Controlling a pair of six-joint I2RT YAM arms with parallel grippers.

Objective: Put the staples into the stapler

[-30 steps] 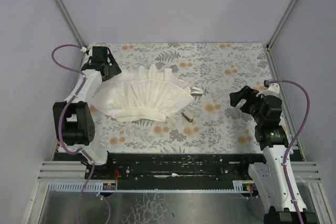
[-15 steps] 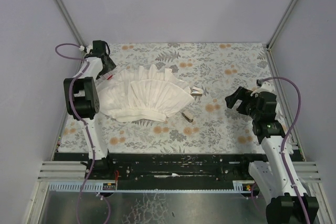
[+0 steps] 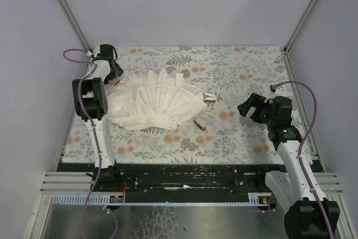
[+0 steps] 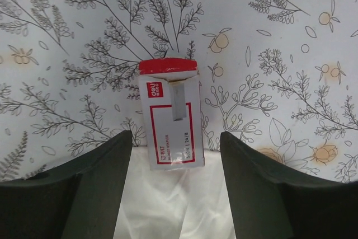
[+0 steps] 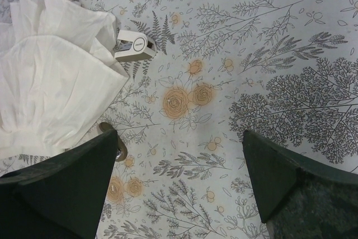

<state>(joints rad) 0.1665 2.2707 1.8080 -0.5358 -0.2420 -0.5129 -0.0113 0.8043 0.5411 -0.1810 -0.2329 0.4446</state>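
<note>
Small red cardboard staple box with white label [image 4: 170, 117] dead ahead of left gripper [image 4: 174, 137] — long axis along approach, near end between the jaws, on white pleated cloth [image 4: 173, 205]; jaws partway apart, gripping nothing.

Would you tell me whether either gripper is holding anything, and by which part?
Nothing is held. The open left gripper straddles the red box without touching it; the right gripper is open and empty.

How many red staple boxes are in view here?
1. The red box lies at the white cloth's far-left edge, its near end between the fingertips of the open left end effector. The cloth could hide more.
</note>
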